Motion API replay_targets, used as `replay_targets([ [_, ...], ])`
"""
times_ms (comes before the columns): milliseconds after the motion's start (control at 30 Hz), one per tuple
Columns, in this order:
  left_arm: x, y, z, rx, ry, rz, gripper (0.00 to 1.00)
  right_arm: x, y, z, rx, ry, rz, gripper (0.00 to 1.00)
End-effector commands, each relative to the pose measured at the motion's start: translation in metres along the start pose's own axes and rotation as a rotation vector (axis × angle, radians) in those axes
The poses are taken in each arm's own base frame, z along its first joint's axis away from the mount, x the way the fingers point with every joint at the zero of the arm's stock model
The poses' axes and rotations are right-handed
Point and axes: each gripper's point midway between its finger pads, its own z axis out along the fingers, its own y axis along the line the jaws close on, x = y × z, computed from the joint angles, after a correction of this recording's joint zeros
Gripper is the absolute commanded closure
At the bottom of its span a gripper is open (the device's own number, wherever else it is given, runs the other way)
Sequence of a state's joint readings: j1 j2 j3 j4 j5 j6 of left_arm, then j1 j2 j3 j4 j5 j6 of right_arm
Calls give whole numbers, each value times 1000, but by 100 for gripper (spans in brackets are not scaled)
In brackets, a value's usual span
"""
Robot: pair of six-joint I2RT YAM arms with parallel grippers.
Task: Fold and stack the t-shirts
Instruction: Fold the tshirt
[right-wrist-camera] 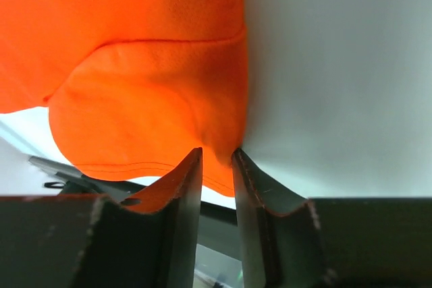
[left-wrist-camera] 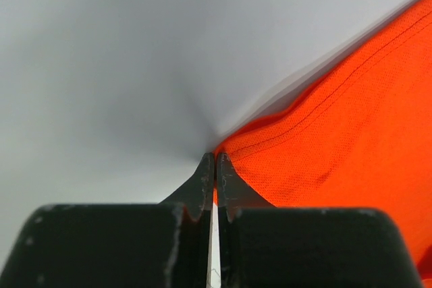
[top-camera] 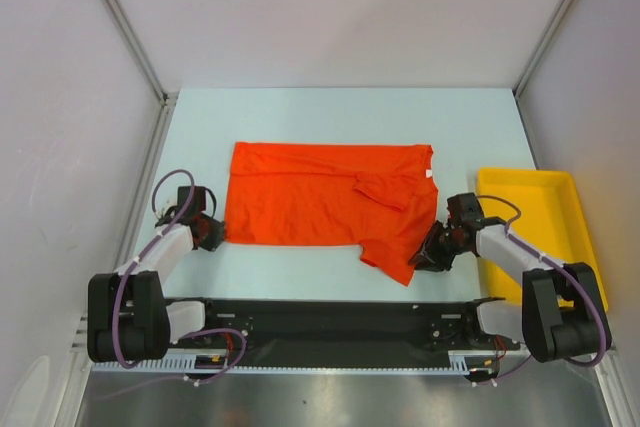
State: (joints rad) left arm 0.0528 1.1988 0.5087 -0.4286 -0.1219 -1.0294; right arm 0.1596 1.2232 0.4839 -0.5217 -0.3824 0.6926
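- The orange-red t-shirt (top-camera: 310, 207) is laid flat and sideways at the middle of the tabletop (top-camera: 300, 117), with its hem edge to the left and its neck end to the right.
- A small white label (top-camera: 433, 173) is seen at the neck end.
- The far edge of the t-shirt runs straight and parallel to the rear wall. The near edge runs straight from the left corner to about mid-width.
- On the right, a sleeve portion is folded inward over the body, and a creased flap projects toward the base rail (top-camera: 330, 319).
- The left end effector (top-camera: 210, 234) is positioned at the near-left hem corner. In the left wrist view its jaws (left-wrist-camera: 215, 166) are pressed together, with the stitched corner caught at the tips.
- The right end effector (top-camera: 428, 257) is positioned at the near-right flap. In the right wrist view a fold of orange cloth lies in the narrow gap between its jaws (right-wrist-camera: 217, 160).
- A yellow tray (top-camera: 575, 209) is placed at the right edge of the tabletop, apart from the t-shirt, with the right arm between them.
- A broad band of bare tabletop is available beyond the far edge. Narrower strips are available on the left side and between the near edge and the base rail.
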Motion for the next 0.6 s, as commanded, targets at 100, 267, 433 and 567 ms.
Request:
replay_targets([
  [100, -3, 17, 0, -62, -21, 23, 100, 2, -14, 12, 43, 3, 14, 78],
  [267, -6, 16, -3, -63, -33, 48, 100, 3, -17, 6, 47, -14, 4, 100],
  [433, -12, 18, -13, -70, -53, 74, 100, -1, -2, -16, -2, -38, -12, 100],
  [567, -21, 18, -23, -80, -82, 106, 100, -19, 7, -38, 16, -96, -51, 100],
])
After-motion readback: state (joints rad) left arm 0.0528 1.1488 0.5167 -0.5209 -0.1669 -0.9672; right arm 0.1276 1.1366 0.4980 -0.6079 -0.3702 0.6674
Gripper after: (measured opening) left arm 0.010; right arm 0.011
